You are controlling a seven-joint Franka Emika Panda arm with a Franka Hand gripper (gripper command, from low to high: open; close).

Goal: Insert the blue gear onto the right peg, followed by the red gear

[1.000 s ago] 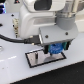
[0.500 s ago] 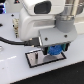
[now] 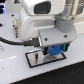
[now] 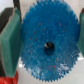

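White tabletop (image 3: pixel 12 70), with a grey black-rimmed plate (image 3: pixel 35 60) lying on it. Just above the plate, gripper (image 3: pixel 54 51) closed on the blue gear (image 4: pixel 48 42), green pads (image 4: pixel 10 42) pressing its toothed edge from both sides. Dark hole at the hub. Red gear (image 4: pixel 6 81) barely peeking at one corner of the wrist view. One peg visible on the plate.

A white tabletop (image 3: pixel 12 70) fills much of the exterior view, smooth and evenly lit, with only soft shadows. Beyond its near edge, at the exterior view's lower right, the backdrop is dark and blurred; nothing there can be made out.
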